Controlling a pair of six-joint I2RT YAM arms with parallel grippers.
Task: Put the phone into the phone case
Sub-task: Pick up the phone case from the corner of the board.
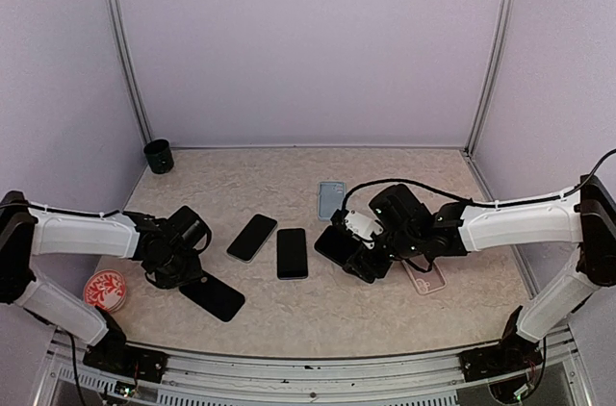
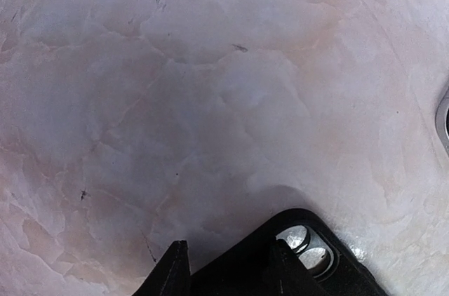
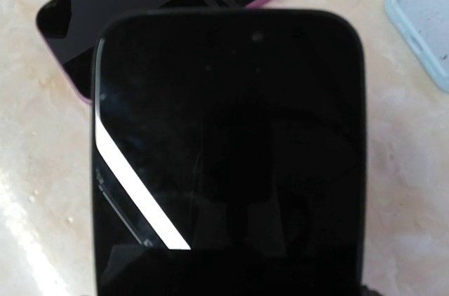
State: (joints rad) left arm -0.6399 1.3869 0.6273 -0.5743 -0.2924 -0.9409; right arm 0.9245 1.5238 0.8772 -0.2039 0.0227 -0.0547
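My right gripper (image 1: pixel 358 250) is shut on a black phone (image 3: pixel 231 149), held just above the table right of centre. The phone fills the right wrist view and hides the fingers. A black phone case (image 1: pixel 214 296) lies flat at the front left, its camera cutout (image 2: pixel 305 247) showing. My left gripper (image 2: pixel 229 245) is down at the case's near end, one finger (image 2: pixel 174 271) outside the rim and the other finger (image 2: pixel 282 268) over the case. I cannot see whether they pinch it. A light blue case (image 1: pixel 331 199) and a clear pink case (image 1: pixel 424 277) lie near the right arm.
Two more dark phones lie side by side mid-table, one angled (image 1: pixel 252 237) and one with a purple rim (image 1: pixel 292 252). A black cup (image 1: pixel 159 156) stands at the back left corner. A red round lid (image 1: pixel 104 291) lies by the left arm's base.
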